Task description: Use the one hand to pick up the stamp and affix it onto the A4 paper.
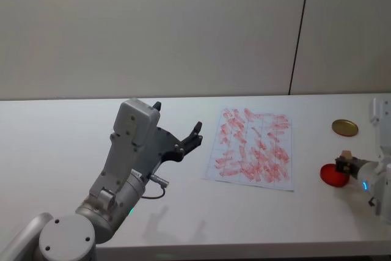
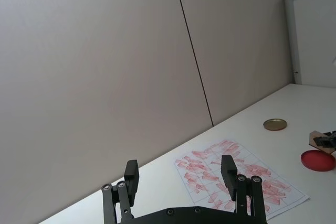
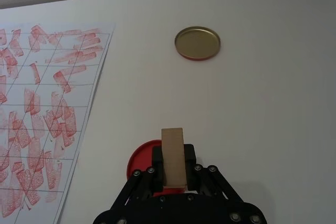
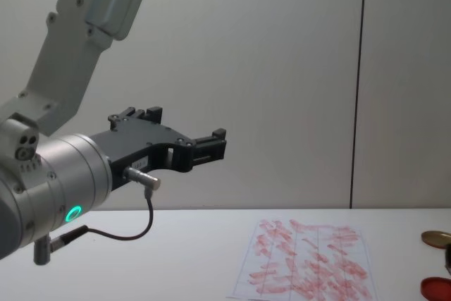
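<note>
Left gripper [image 1: 177,131] raised above the table, fingers apart, right gripper [image 3: 173,169] low at right, clamped.

A white table [image 1: 61,151] is seen before a plain beige wall [image 1: 153,29] crossed by one dark vertical seam [image 1: 299,35]. A gold-coloured round lid [image 1: 345,128] is laid flat near the table's far right side. A red round ink pad [image 1: 333,175] is placed nearer the front edge, well apart from the lid.
</note>
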Robot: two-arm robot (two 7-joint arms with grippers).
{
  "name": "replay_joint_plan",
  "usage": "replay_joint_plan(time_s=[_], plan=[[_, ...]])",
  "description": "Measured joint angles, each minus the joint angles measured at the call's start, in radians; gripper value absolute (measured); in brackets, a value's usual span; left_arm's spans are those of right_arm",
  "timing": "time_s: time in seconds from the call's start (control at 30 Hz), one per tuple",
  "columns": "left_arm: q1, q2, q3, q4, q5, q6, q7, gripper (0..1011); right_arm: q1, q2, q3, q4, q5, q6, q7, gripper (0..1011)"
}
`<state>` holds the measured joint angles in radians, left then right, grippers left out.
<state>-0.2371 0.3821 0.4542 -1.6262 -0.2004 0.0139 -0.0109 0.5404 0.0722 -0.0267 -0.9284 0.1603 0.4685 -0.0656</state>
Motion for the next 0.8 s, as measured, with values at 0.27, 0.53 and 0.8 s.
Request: replay_joint_plan(time_s=[0.27,0.53,0.8], plan=[[0.0,0.0,0.0,0.0,0.0,0.0,0.0,993,0.029,-0.003,-0.002,0.056,0.01,-0.021,0.028,218],[0.0,0.0,0.0,0.0,0.0,0.0,0.0,993,0.044,-0.006,-0.003,0.084,0.019,-0.029,0.044,247],[0.0,0.0,0.0,0.0,0.0,0.0,0.0,993,0.042,-0.006,-0.002,0.07,0.023,-0.033,0.055,495]])
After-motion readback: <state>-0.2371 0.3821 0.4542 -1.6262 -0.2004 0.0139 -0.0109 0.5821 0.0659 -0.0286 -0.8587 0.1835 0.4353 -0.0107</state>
